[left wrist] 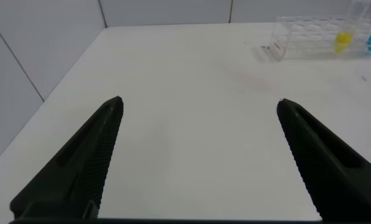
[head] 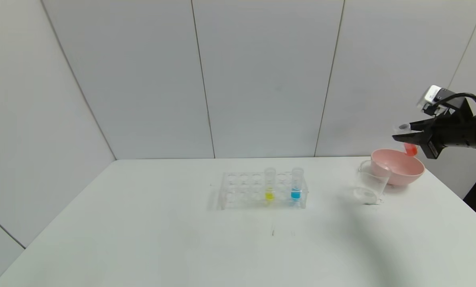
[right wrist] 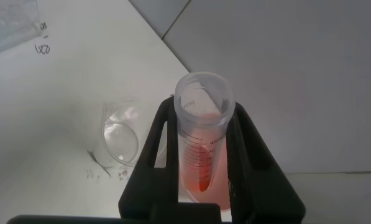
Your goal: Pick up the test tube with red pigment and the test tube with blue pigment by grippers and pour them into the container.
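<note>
Head view: right gripper (head: 406,136) raised at the table's far right, clamped across the test tube with red pigment (head: 407,140); tube tilted, mouth toward the rack side, red end over the pink bowl (head: 399,166). The container (head: 371,183) stands on the table just in front of and touching the bowl, nearer the rack. Test tube with blue pigment (head: 297,184) upright in the clear rack (head: 262,191), beside a yellow-liquid tube (head: 269,184). Left arm not seen here. Left wrist view: left gripper (left wrist: 197,155) spread wide, nothing between its fingers, low over bare table, rack well off. Right wrist view: tube pinched between both fingers (right wrist: 155,155), open mouth up toward the lens, red liquid pooled at the far end; container seen below and to one side of the tube, not under it. Judgement: shift the mouth over the container, not the bowl, before tipping further; roll the wrist slowly so the stream lands inside the narrow rim. How high the tube's mouth hangs above that rim is hard to gauge from these angles.
</note>
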